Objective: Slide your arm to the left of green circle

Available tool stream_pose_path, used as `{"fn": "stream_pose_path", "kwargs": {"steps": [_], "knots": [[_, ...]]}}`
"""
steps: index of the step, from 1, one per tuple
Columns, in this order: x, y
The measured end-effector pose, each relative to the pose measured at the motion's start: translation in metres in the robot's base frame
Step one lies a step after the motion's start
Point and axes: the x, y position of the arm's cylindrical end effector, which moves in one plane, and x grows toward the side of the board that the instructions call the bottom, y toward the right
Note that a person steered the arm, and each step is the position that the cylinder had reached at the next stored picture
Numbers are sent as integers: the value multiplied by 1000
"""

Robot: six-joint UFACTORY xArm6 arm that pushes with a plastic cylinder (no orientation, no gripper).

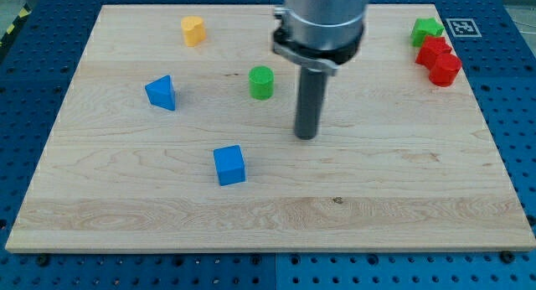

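Note:
The green circle [261, 82] is a short green cylinder standing on the wooden board [377, 189], a little above the middle. My tip [306, 137] touches the board to the right of and below the green circle, apart from it by about a block's width. The rod rises from the tip to the grey arm body at the view's top. The tip touches no block.
A blue triangular block [161, 93] lies at the left. A blue cube [229, 165] lies below the green circle. A yellow block [193, 29] is at the top left. A green star-like block [426, 30] and two red blocks [439, 59] sit at the top right.

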Motion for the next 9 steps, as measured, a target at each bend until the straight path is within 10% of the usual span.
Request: {"fn": "stream_pose_path", "kwargs": {"steps": [9], "knots": [[-45, -54]]}}
